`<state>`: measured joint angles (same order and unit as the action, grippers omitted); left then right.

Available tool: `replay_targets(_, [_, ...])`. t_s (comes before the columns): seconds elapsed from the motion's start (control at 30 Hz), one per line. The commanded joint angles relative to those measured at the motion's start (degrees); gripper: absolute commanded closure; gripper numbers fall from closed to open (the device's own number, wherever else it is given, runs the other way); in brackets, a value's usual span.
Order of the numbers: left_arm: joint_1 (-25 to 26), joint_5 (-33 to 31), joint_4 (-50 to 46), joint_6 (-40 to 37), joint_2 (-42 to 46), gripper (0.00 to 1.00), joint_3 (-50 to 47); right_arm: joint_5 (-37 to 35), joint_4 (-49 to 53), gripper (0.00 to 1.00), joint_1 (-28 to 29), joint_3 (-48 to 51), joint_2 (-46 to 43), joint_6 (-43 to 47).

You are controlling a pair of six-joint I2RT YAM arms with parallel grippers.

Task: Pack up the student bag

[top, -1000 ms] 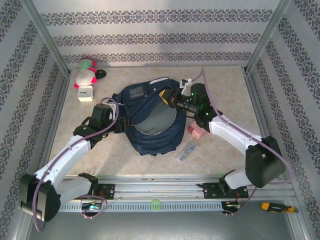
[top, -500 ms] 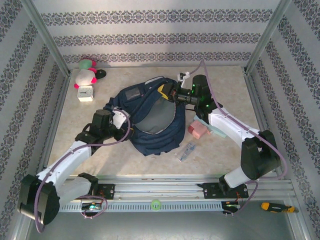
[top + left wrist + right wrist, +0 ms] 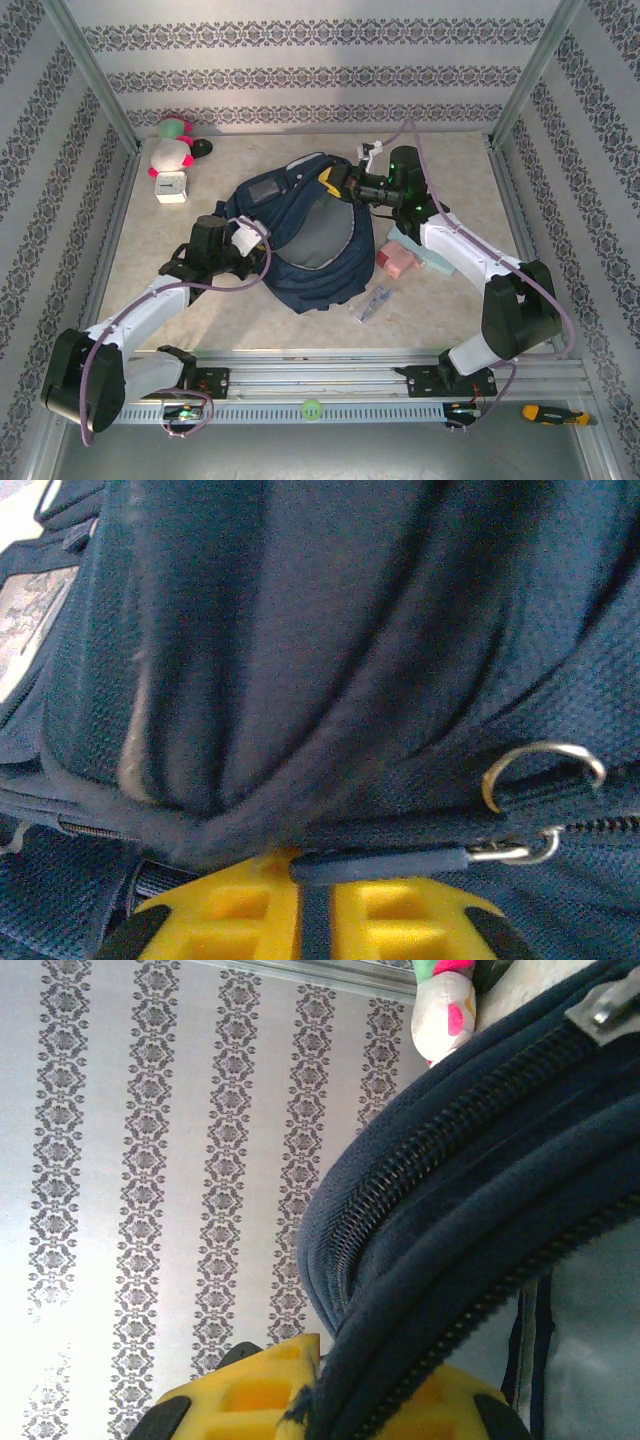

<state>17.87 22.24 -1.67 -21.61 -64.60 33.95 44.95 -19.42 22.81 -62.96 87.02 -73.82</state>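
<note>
Top view, wrist views. At the near edge, outside the table's metal rail, lies a screwdriver (image 3: 545, 412) with a yellow-and-black handle. Both arms reach forward from their bases over the pale table (image 3: 450, 300).

A small clear packet (image 3: 372, 303) lies just off the near right corner of the student bag (image 3: 300, 285). Beside it, farther right, a pink block (image 3: 395, 261) touches a flat pale-green item (image 3: 428, 258).

The student bag, navy blue, sits at mid-table between the two arms, its grey lining exposed through the open mouth.

The left gripper (image 3: 262, 245) meets the bag's left flank. In the left wrist view its yellow fingers (image 3: 230, 915) are closed together (image 3: 315, 885) on a fold of navy fabric (image 3: 300, 630). A flat zip pull (image 3: 385, 862) runs out from between them, toward a metal ring (image 3: 545, 770).

The right gripper (image 3: 332, 182) stands at the bag's far right rim. In the right wrist view it is clamped (image 3: 330, 1385) on the zippered edge of the bag (image 3: 480, 1160), which rises out of the jaws and arches to the right.

Farther back, at the far left corner, a white cube (image 3: 171, 187) stands near a pink, white and green plush toy (image 3: 172, 148). The toy also shows beyond the bag's rim in the right wrist view (image 3: 445, 1000). Patterned wallpaper (image 3: 300, 80) lines the enclosure.
</note>
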Motion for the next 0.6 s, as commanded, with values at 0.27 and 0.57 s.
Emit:
replay_targets(0.27, [-1.58, -6.75, -1.63, 0.81, -2.48, 1.0, 1.46, 6.11, -6.51, 1.0, -2.23, -7.07, -3.31, -0.18])
replay_targets(0.57, [-1.81, 7.32, -8.58, -7.88, 1.41, 0.66, 0.82, 6.91, -5.77, 1.0, -3.41, -8.05, -3.09, 0.17])
